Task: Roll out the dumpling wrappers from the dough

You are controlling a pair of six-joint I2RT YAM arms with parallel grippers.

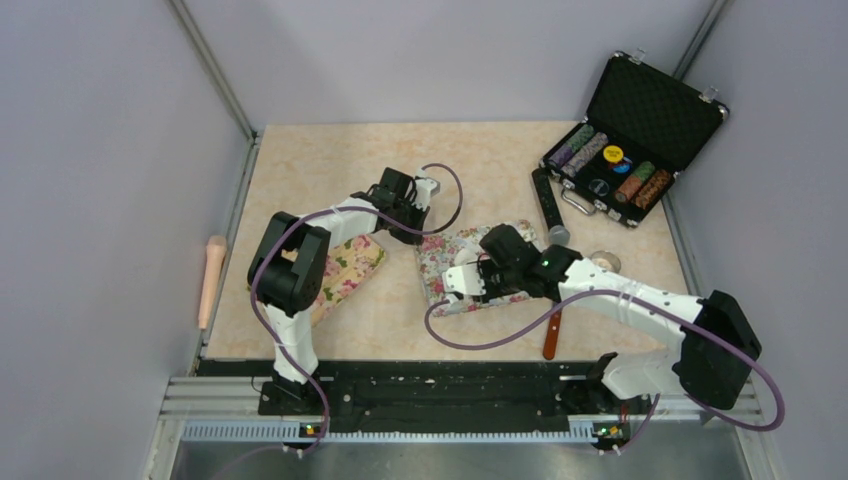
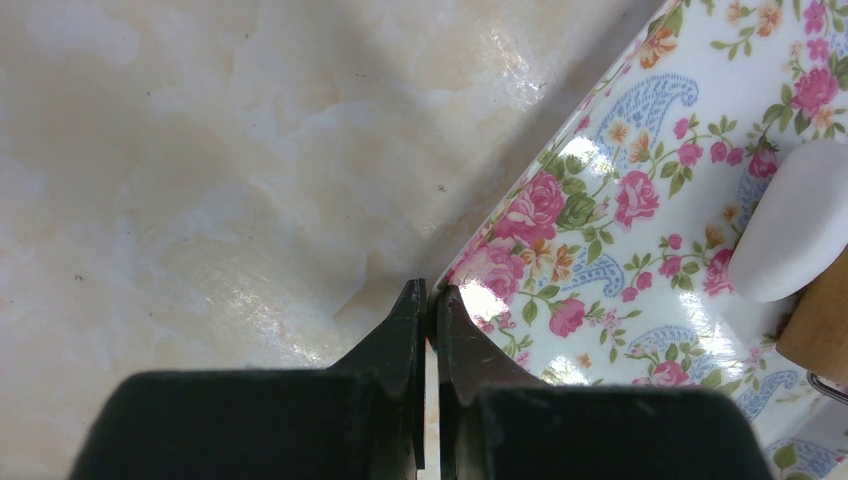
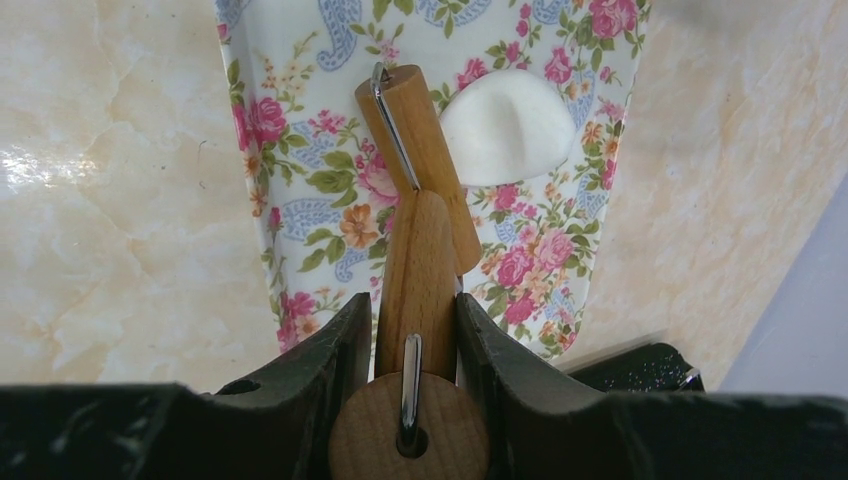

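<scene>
White dough (image 3: 505,125) ahead of right jaws, perhaps touching roller (image 3: 418,265)

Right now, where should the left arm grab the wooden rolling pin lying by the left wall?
Probably the middle of the rolling pin, straight down from above, jaws closing across its width. It lies flat, pointing away from the arm bases, and the wall sits close beside it, so a sideways approach looks blocked.

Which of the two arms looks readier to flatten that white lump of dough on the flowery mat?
The right. Its right gripper is clamped on the wooden roller, whose far end sits just beside the dough on the floral mat. The left gripper is shut on the mat's edge.
</scene>
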